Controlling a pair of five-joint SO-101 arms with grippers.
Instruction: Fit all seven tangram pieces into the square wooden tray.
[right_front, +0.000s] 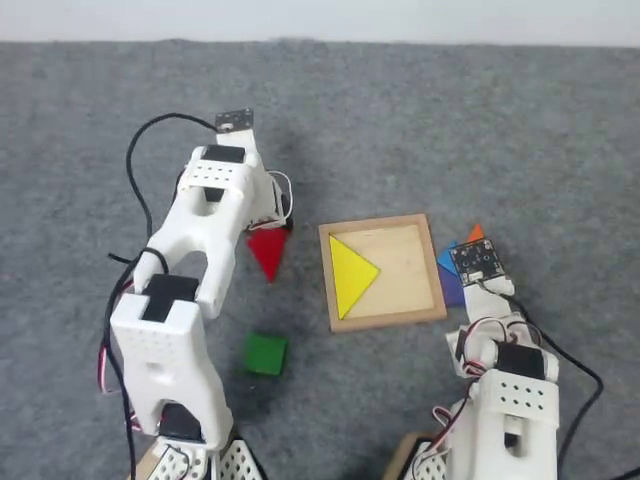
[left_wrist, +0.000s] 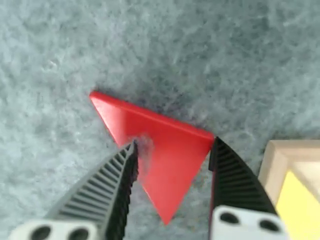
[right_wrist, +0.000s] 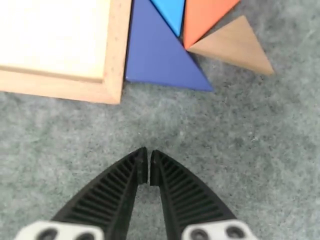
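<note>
Grey felt (right_front: 500, 120) covers the whole table. The tray (right_front: 375, 222) lies near the middle. Inside it one yellow triangle (right_front: 349, 274) lies flat against the wall on the left arm's side, and the rest of the tray floor is bare wood.

The red triangle (right_front: 267, 250) lies on the felt near the tray on that same side, not touching it. The left gripper (left_wrist: 174, 146) is low over this red triangle with its jaws apart. One fingertip (left_wrist: 131, 150) is over the piece near an edge, and the other stands at a corner of it. I cannot tell if the fingers press the piece. The green square (right_front: 265, 354) lies alone on the felt, closer to the arm bases and well apart from the tray.

On the other side of the tray four pieces lie together. The dark blue triangle (right_wrist: 157, 60) touches the tray's outer wall with one edge. The light blue piece (right_wrist: 170, 12) and the orange piece (right_wrist: 205, 17) lie just beside it, edge against edge. The tan triangle (right_wrist: 232, 47) points one corner to the place where they meet. The right gripper (right_wrist: 149, 155) is over bare felt near the tray's corner and the dark blue triangle. Its jaws are closed together and hold nothing.
</note>
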